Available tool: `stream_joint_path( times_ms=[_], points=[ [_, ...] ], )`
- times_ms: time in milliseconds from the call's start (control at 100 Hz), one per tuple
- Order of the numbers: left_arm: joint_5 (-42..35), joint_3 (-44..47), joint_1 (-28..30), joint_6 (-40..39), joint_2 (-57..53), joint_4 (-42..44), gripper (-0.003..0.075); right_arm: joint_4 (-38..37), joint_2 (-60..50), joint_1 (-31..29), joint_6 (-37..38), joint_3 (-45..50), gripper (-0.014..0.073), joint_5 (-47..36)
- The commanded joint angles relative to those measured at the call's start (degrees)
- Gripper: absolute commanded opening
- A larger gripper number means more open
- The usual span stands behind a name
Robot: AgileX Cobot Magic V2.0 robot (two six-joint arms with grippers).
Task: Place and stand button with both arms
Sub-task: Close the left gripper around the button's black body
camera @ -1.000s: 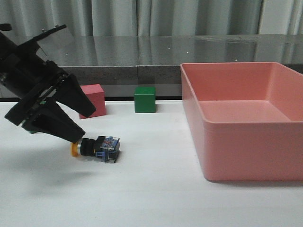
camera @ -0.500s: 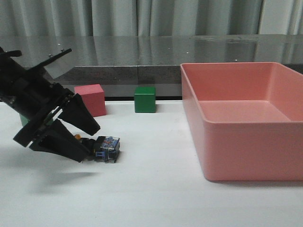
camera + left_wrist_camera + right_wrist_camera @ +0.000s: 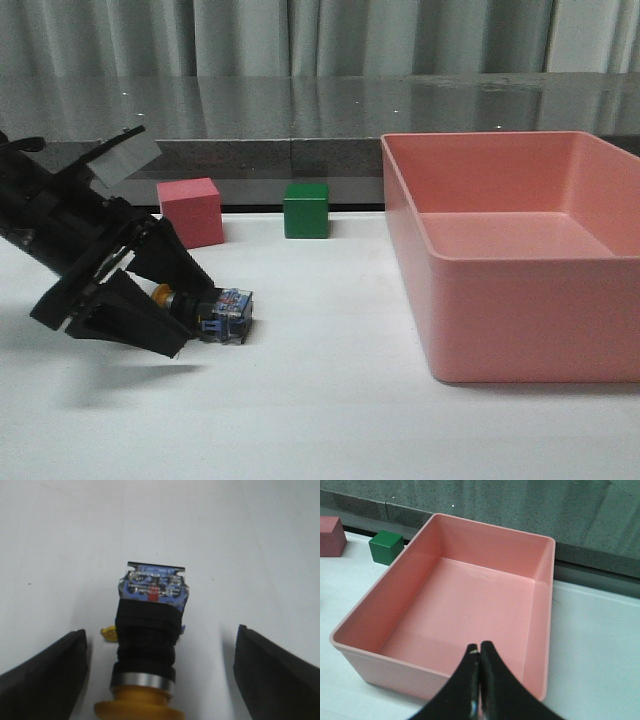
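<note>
The button [image 3: 215, 308] lies on its side on the table [image 3: 320, 420], cap toward the left gripper [image 3: 160, 672], whose fingers [image 3: 45, 680] gape wide around it. Squeeze squarely on the black body. The right gripper [image 3: 479, 672] hangs pinched closed over the pink bin [image 3: 535, 630].

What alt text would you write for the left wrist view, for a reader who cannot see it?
The button lies on its side on the white table, between the two open black fingers of the left hand, which do not touch it. Its yellow cap points toward the camera and its clear blue base points away.
</note>
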Motion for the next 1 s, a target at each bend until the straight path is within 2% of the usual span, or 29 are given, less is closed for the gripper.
stream_joint_path(
  times_ms=[0, 920, 990],
  points=[
    [4.7, -1.2, 1.0, 0.1, -2.6, -3.1, 0.0564, 0.6, 0.1, -0.2, -0.1, -1.4, -0.0062, -3.9],
    [4.1, -1.2, 1.3, 0.1, -0.4, -2.3, 0.0564, 0.6, 0.1, -0.2, -0.1, -1.4, -0.0062, -4.4],
    [4.1, -1.2, 1.3, 0.1, 0.0, -2.2, 0.0542, 0.6, 0.1, -0.2, -0.1, -1.4, -0.0062, -4.4]
  ],
)
